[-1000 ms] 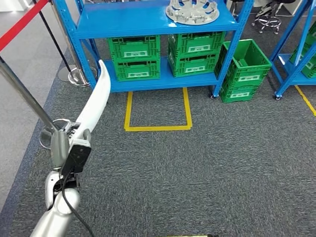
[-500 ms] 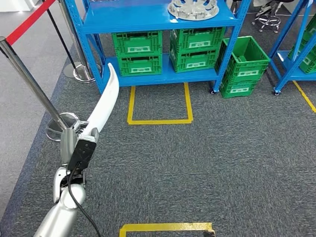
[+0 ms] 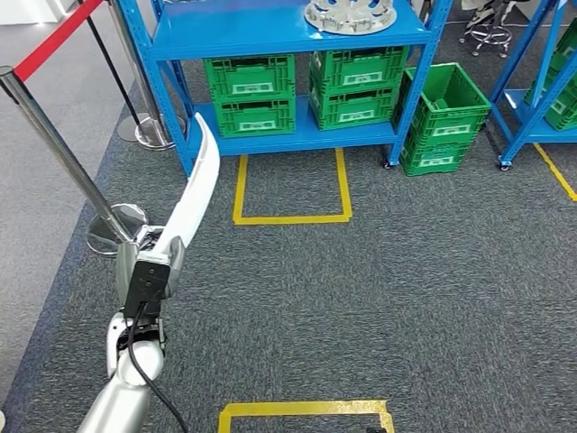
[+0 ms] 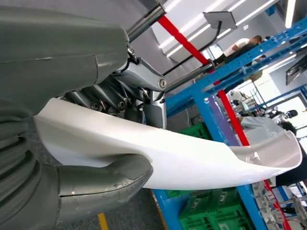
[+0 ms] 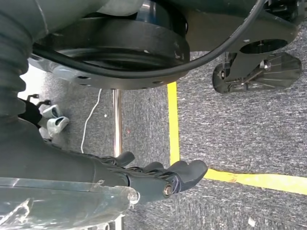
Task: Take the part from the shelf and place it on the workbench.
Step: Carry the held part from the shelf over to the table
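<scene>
The left hand (image 3: 140, 271) grips the long curved white plastic part (image 3: 194, 194), carried clear of the blue metal shelf (image 3: 286, 36); the right hand (image 5: 159, 177) hangs apparently empty, fingers extended. Next: reach the table.

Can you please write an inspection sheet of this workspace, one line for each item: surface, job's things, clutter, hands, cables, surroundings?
Surface: grey carpet floor with yellow tape squares; workbench: nothing seen.
Job's things: long white curved part, held off the floor, pointing toward the blue shelf.
Clutter: two green crates on the floor beside the shelf.
Hands: left hand holds the white part; right hand holds nothing, fingers extended.
Cables: black cable along the left arm.
Surroundings: green crates on the lower shelf, a round metal part on top, barrier post with red belt.
</scene>
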Motion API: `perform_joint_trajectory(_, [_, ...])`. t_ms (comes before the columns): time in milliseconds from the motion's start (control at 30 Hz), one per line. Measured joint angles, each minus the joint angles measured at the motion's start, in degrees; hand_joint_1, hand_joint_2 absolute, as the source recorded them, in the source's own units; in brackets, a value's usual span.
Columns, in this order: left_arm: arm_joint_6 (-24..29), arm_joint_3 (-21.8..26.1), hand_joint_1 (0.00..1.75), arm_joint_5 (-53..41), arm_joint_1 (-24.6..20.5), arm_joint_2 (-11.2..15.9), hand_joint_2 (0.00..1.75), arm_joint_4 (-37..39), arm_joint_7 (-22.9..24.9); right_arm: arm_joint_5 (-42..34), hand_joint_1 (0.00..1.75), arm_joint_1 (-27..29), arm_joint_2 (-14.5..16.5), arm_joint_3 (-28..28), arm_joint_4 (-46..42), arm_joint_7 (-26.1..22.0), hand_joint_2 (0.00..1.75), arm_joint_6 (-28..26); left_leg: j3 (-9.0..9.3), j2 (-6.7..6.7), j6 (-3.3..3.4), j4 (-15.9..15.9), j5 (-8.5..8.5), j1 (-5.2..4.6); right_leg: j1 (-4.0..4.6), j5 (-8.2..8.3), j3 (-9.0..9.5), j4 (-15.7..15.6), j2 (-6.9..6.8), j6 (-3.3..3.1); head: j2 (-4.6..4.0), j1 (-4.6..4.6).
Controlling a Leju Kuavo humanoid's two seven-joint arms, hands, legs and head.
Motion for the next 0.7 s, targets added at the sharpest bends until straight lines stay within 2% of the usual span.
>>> perform_joint_trajectory(67, [0.1, 0.01, 1.69, 0.0, 0.05, -0.36, 1.75, -0.01, -0.02, 0.0, 0.0, 0.01, -0.01, -0.01, 0.0, 0.0, 1.75, -0.05, 0.07, 0.03, -0.35, -0.51, 0.27, 0.41, 0.06, -0.57, -0.3, 0.44, -0.1, 0.43, 0.0, 0.06])
perform_joint_trajectory(100, [0.15, 0.02, 1.69, 0.0, 0.09, -0.55, 1.75, -0.01, -0.03, 0.0, 0.0, 0.0, -0.02, -0.02, 0.0, -0.01, 1.75, -0.07, 0.08, 0.05, -0.42, -0.77, 0.42, 0.64, 0.07, -1.74, -0.92, 1.83, -0.16, 0.76, 0.0, 0.23])
perform_joint_trajectory(133, [0.17, 0.02, 1.69, 0.0, 0.16, -0.71, 1.75, -0.01, -0.05, -0.01, 0.0, -0.06, -0.03, -0.04, 0.0, -0.02, 1.75, -0.09, 0.04, 0.07, -0.45, -0.92, 0.54, 0.83, 0.0, -3.64, -2.1, 4.64, -0.2, 1.09, 0.0, 0.41])
perform_joint_trajectory(200, [0.21, 0.03, 1.69, 0.0, 0.35, -0.85, 1.75, 0.0, -0.07, -0.03, 0.0, -0.36, -0.04, -0.12, 0.0, -0.05, 1.75, -0.12, -0.23, 0.14, -0.41, -0.91, 0.64, 0.86, -0.22, -8.01, -5.23, 12.57, -0.26, 1.73, 0.0, 0.71])
perform_joint_trajectory(233, [0.22, 0.03, 1.69, 0.0, 0.46, -0.86, 1.75, 0.01, -0.07, -0.03, 0.0, -0.52, -0.05, -0.17, 0.0, -0.06, 1.75, -0.13, -0.35, 0.18, -0.44, -0.9, 0.73, 0.87, -0.31, -9.23, -6.25, 15.59, -0.26, 1.96, 0.0, 0.73])
perform_joint_trajectory(267, [0.22, 0.03, 1.69, 0.0, 0.54, -0.87, 1.75, 0.01, -0.07, -0.04, 0.0, -0.6, -0.06, -0.2, 0.0, -0.04, 1.75, -0.13, -0.46, 0.21, -0.51, -0.87, 0.84, 0.9, -0.38, -9.27, -6.24, 16.48, -0.28, 2.15, 0.0, 0.73])
perform_joint_trajectory(300, [0.22, 0.03, 1.69, 0.0, 0.6, -0.88, 1.75, 0.01, -0.07, -0.04, 0.0, -0.58, -0.07, -0.22, 0.0, -0.01, 1.75, -0.13, -0.55, 0.21, -0.61, -0.82, 0.95, 0.94, -0.49, -8.16, -5.04, 14.85, -0.32, 2.3, 0.0, 0.74])
perform_joint_trajectory(367, [0.24, 0.04, 1.69, 0.0, 0.63, -0.91, 1.75, 0.01, -0.07, -0.05, 0.0, -0.38, -0.04, -0.25, -0.01, 0.1, 1.75, -0.13, -0.79, 0.18, -0.99, -0.42, 1.1, 1.05, -0.78, -4.72, -0.38, 6.65, -0.87, 2.72, 0.0, 0.75])
perform_joint_trajectory(400, [0.25, 0.06, 1.69, 0.01, 0.63, -0.92, 1.75, 0.01, -0.07, -0.06, 0.0, -0.27, -0.01, -0.26, -0.02, 0.13, 1.75, -0.1, -0.97, 0.17, -1.27, -0.09, 1.15, 1.01, -0.87, -3.48, 1.41, 3.0, -0.99, 2.61, 0.0, 0.76])
perform_joint_trajectory(433, [0.26, 0.08, 1.69, 0.1, 0.65, -0.96, 1.75, 0.01, -0.1, -0.06, 0.0, -0.16, 0.05, -0.27, -0.05, 0.15, 1.75, -0.07, -1.14, 0.18, -1.57, 0.19, 1.25, 0.95, -0.88, -2.86, 2.37, 0.81, -1.03, 2.26, 0.0, 0.73])
perform_joint_trajectory(467, [0.26, 0.1, 1.69, 0.31, 0.66, -1.0, 1.75, 0.01, -0.19, -0.08, 0.0, -0.06, 0.1, -0.27, -0.08, 0.16, 1.75, -0.03, -1.26, 0.21, -1.89, 0.3, 1.4, 0.87, -0.78, -2.85, 2.41, 0.22, -0.88, 1.73, 0.0, 0.71])
perform_joint_trajectory(533, [0.07, 0.13, 1.69, 1.32, 0.69, -1.09, 1.75, 0.01, -0.6, -0.1, 0.0, 0.1, 0.15, -0.28, -0.12, 0.15, 1.75, 0.03, -1.39, 0.4, -2.53, 0.25, 1.71, 0.92, -0.66, -2.38, 1.97, 0.51, -0.33, 0.44, 0.0, 0.67])
perform_joint_trajectory(567, [-0.13, 0.15, 1.69, 2.03, 0.7, -1.14, 1.75, -0.01, -0.86, -0.1, 0.0, 0.12, 0.15, -0.28, -0.13, 0.15, 1.75, 0.05, -1.56, 0.45, -2.85, 0.53, 1.29, 0.97, -0.68, -2.11, 1.87, 0.57, -0.17, -0.05, 0.0, 0.67])
perform_joint_trajectory(600, [-0.37, 0.17, 1.69, 2.78, 0.7, -1.19, 1.75, -0.03, -1.13, -0.08, 0.0, 0.11, 0.15, -0.29, -0.13, 0.12, 1.75, 0.05, -2.1, 0.47, -3.14, 1.73, 0.13, 1.02, -0.74, -1.78, 1.75, 0.56, -0.02, -0.53, 0.0, 0.61])
perform_joint_trajectory(633, [-0.68, 0.21, 1.69, 3.54, 0.7, -1.25, 1.75, -0.05, -1.33, -0.07, 0.0, 0.1, 0.15, -0.3, -0.13, 0.07, 1.75, 0.05, -3.12, 0.42, -3.36, 4.19, -1.76, 1.03, -0.83, -1.45, 1.59, 0.53, 0.12, -0.92, 0.0, 0.53])
perform_joint_trajectory(700, [-1.6, 0.31, 1.69, 4.98, 0.74, -1.31, 1.75, -0.06, -1.55, -0.03, 0.0, 0.08, 0.14, -0.3, -0.13, -0.05, 1.75, 0.03, -6.27, 0.34, -3.58, 12.3, -6.41, 1.03, -0.84, -0.97, 0.94, 0.56, 0.56, -1.22, 0.0, 0.37])
